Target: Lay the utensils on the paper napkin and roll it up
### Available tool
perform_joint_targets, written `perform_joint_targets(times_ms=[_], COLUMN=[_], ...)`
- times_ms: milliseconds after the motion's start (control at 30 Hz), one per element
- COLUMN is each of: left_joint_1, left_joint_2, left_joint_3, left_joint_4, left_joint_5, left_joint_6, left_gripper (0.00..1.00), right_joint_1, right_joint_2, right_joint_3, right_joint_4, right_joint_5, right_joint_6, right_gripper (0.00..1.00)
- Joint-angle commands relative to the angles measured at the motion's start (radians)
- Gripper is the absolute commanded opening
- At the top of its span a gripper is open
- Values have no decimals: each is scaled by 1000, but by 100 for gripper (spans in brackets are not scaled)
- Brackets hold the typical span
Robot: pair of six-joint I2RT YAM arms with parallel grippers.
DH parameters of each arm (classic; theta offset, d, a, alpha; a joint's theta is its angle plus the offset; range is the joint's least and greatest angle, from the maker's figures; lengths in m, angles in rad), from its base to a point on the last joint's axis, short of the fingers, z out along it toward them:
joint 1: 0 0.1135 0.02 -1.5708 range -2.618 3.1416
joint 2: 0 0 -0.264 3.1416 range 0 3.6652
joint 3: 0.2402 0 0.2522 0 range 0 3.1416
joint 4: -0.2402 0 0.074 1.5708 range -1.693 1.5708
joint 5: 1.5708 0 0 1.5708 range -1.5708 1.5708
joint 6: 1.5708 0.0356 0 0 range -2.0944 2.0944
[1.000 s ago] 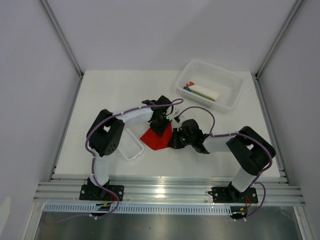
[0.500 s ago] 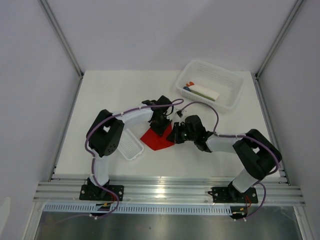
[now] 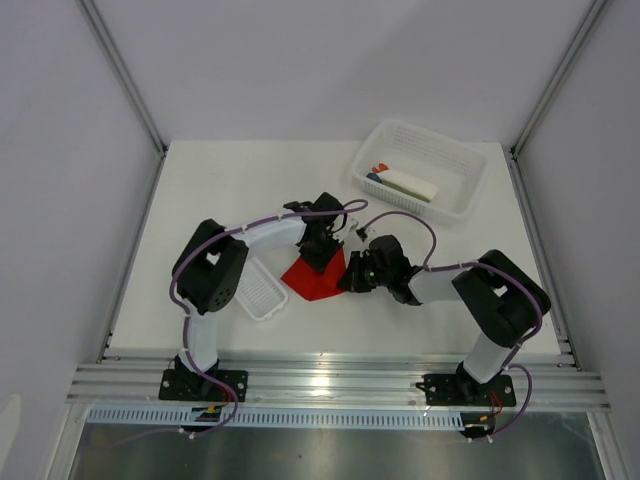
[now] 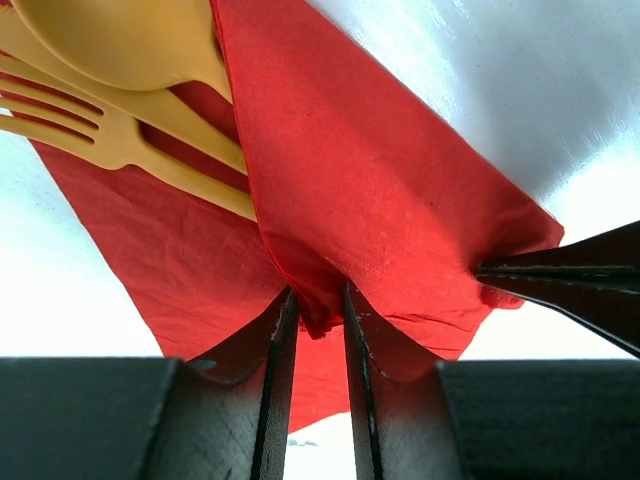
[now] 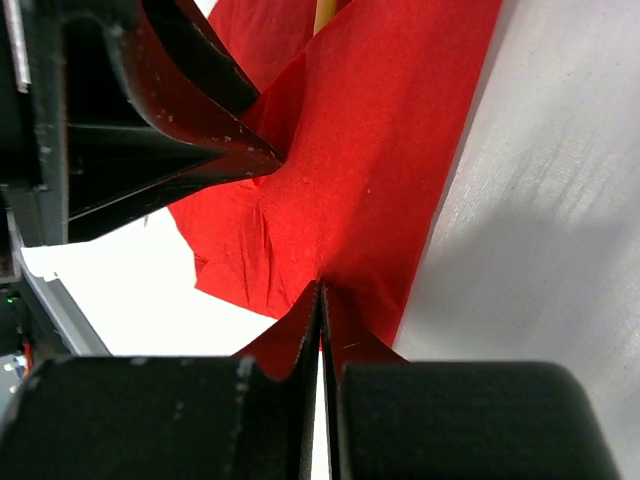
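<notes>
The red paper napkin (image 3: 313, 278) lies folded over the orange utensils at the table's middle. In the left wrist view an orange spoon (image 4: 120, 40) and fork (image 4: 90, 125) stick out from under the napkin's (image 4: 380, 190) folded flap. My left gripper (image 4: 316, 296) is part open around a bunched fold of the napkin. My right gripper (image 5: 320, 288) is shut on the napkin's (image 5: 380, 150) edge beside it. In the top view the left gripper (image 3: 322, 256) sits over the napkin's far side. The right gripper (image 3: 347, 281) is at its right corner.
A narrow white tray (image 3: 262, 290) lies just left of the napkin, beside the left arm. A white mesh basket (image 3: 455, 205) with white, blue and red items stands at the back right. Grey walls close the table on three sides.
The right arm's wrist swung a little away from the near edge and came back. The napkin and the left arm have stayed put.
</notes>
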Motion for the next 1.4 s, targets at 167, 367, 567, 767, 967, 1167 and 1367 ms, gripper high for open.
perform_joint_targets(times_ms=[167,367,567,767,967,1167,1367], left_joint_1=[-4,-6,-6,-4,-6,-6,-6], left_joint_2=[-39,-37,-46,-34,-25,-20,-19], left_joint_3=[-16,-19,-21,-22,-21,8,-4], left_joint_4=[28,24,31,34,31,20,25], left_joint_5=[-15,-21,-32,-37,-52,-63,-69], left_joint_6=[27,25,30,25,19,19,25], left_gripper=[28,29,30,31,31,32,33], right_joint_1=[-14,-54,-60,-48,-31,-28,-27], right_joint_2=[-79,10,55,32,87,112,128], right_joint_3=[21,21,35,29,65,65,70], right_joint_4=[55,168,231,231,254,257,248], right_joint_5=[-34,-63,-79,-36,-34,-19,0], right_joint_6=[64,151,159,152,178,167,170], right_gripper=[4,3,3,3,2,1,2])
